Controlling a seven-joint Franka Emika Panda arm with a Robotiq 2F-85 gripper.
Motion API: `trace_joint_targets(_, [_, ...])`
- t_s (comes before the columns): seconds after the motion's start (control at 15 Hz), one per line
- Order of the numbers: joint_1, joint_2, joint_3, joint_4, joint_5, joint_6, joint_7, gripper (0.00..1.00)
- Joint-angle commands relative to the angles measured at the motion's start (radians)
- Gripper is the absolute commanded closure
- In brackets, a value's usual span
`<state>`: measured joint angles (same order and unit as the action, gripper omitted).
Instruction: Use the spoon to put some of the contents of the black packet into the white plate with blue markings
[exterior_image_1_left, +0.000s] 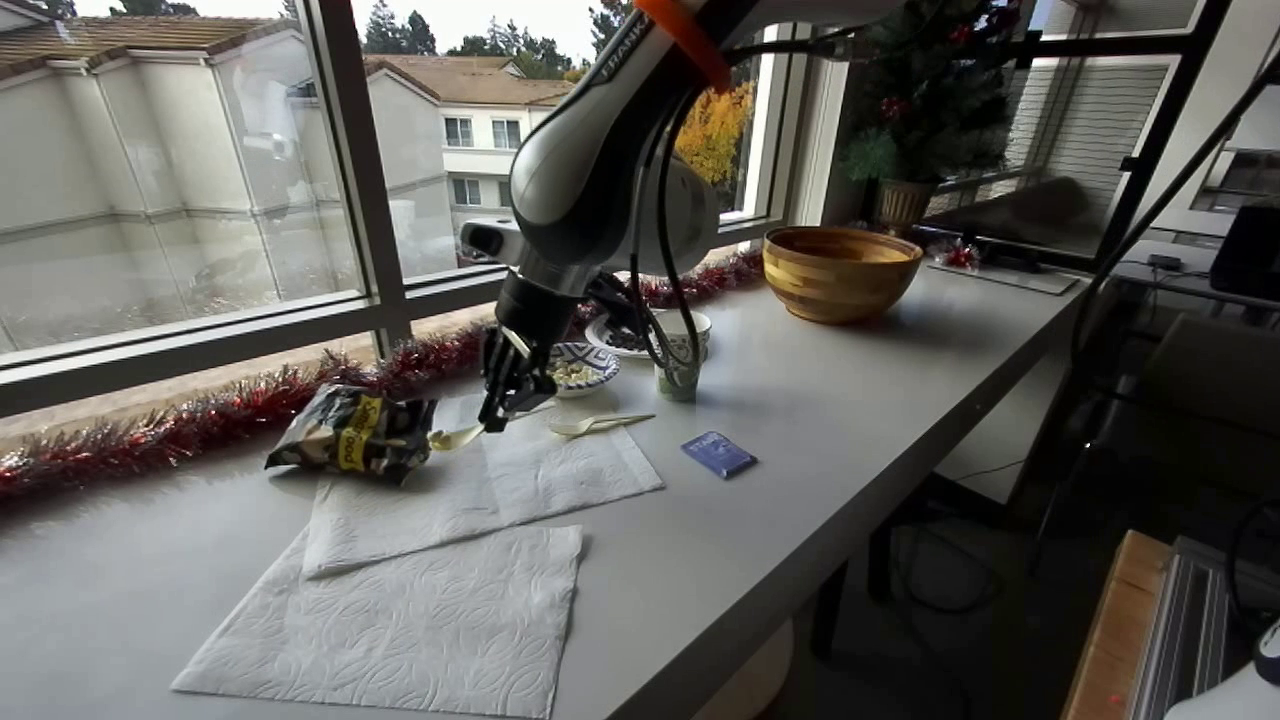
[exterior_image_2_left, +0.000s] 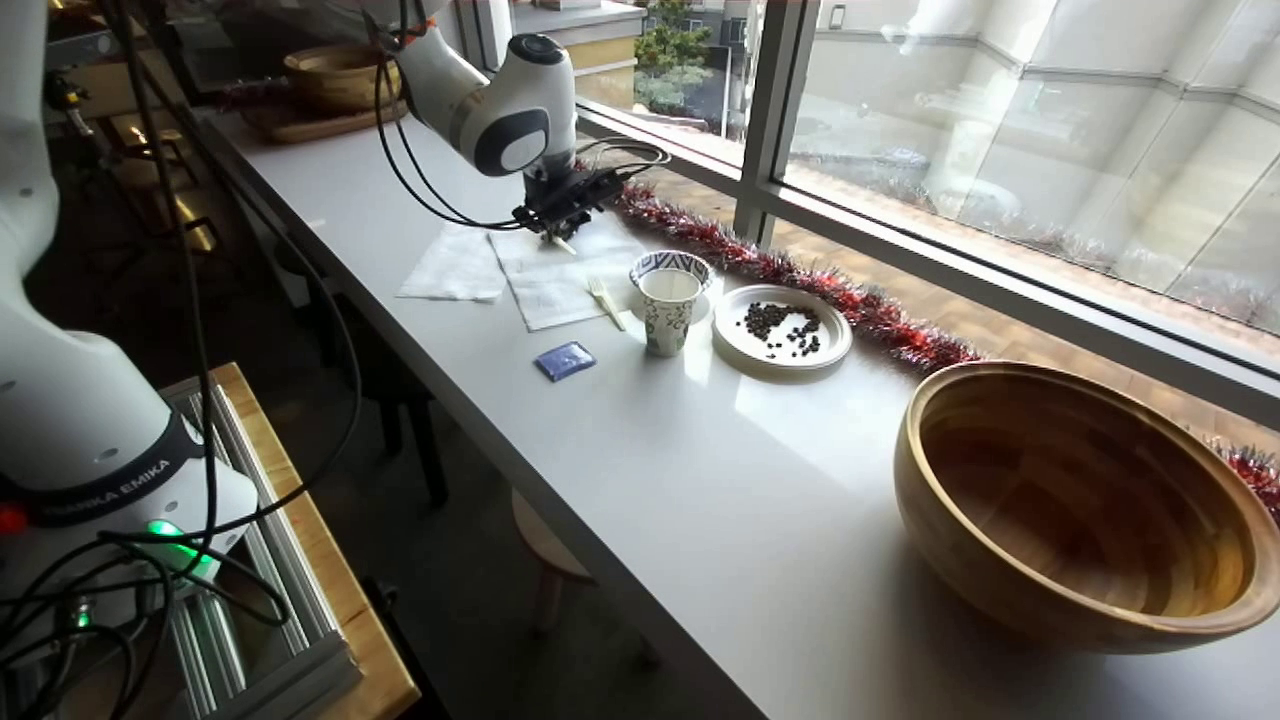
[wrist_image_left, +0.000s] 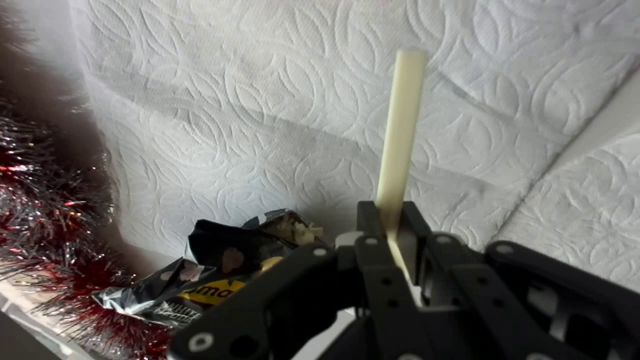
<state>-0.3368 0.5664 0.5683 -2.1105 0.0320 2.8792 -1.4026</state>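
My gripper (exterior_image_1_left: 497, 424) is shut on the pale spoon (wrist_image_left: 402, 130), low over a paper towel; the wrist view shows its handle between the fingertips (wrist_image_left: 392, 215). In an exterior view the spoon's bowl end (exterior_image_1_left: 458, 437) points at the mouth of the black packet (exterior_image_1_left: 350, 435); I cannot tell whether it touches or carries anything. The packet lies on its side, and the wrist view shows pale pieces in its open mouth (wrist_image_left: 295, 228). The white plate with blue markings (exterior_image_1_left: 590, 365) is bowl-shaped, holds pale pieces and stands beyond the gripper; in an exterior view the cup partly hides it (exterior_image_2_left: 672, 262).
A pale fork (exterior_image_2_left: 605, 303) lies on the paper towels (exterior_image_1_left: 400, 610). A patterned cup (exterior_image_2_left: 668, 315) stands near the blue-marked plate. A white plate with dark bits (exterior_image_2_left: 735, 350), a blue packet (exterior_image_1_left: 719, 454) and a wooden bowl (exterior_image_1_left: 840, 275) are farther along. Red tinsel (exterior_image_1_left: 240, 415) lines the window.
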Motion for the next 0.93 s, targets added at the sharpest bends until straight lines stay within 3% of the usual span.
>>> trace_joint_targets(0.0, [0.008, -0.159, -0.029, -0.090, 0.106, 0.007, 0.129, 0.97])
trace_joint_targets(0.2, [0.041, -0.238, -0.089, -0.109, 0.153, 0.003, 0.245, 0.97])
trace_joint_targets(0.4, [0.103, -0.291, -0.198, -0.124, 0.137, -0.009, 0.389, 0.97])
trace_joint_targets(0.87, [0.287, -0.286, -0.523, -0.118, -0.077, -0.013, 0.829, 0.97])
